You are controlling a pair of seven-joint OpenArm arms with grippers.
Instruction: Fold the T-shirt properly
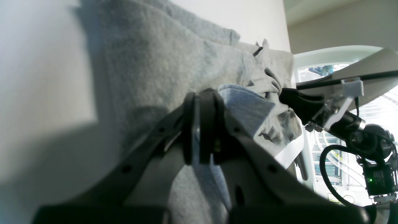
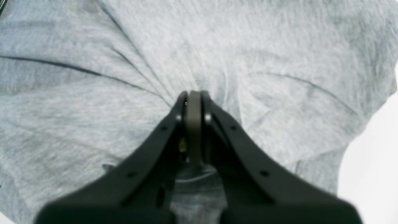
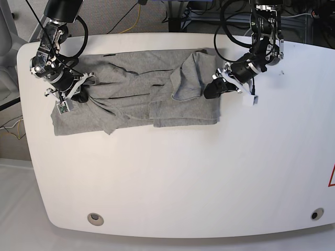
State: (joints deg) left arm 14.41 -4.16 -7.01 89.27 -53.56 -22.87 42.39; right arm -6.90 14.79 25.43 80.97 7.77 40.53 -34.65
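The heather-grey T-shirt (image 3: 131, 94) lies crumpled and partly folded across the far half of the white table (image 3: 172, 172). No lettering shows. My right gripper (image 3: 78, 96) is at the shirt's left end. In the right wrist view it (image 2: 193, 95) is shut on the cloth (image 2: 248, 46), and creases fan out from its tips. My left gripper (image 3: 208, 90) is at the shirt's right edge, beside a turned-over flap. In the left wrist view it (image 1: 203, 95) is shut with a strip of the grey cloth (image 1: 155, 68) between its fingers. The right gripper (image 1: 284, 93) shows far off, at the bunched end.
The table's back edge (image 3: 157, 35) runs just behind the shirt, with cables beyond it. Two small round holes (image 3: 95, 218) (image 3: 314, 214) sit near the front corners. The table's right edge (image 3: 327, 104) is well past my left arm.
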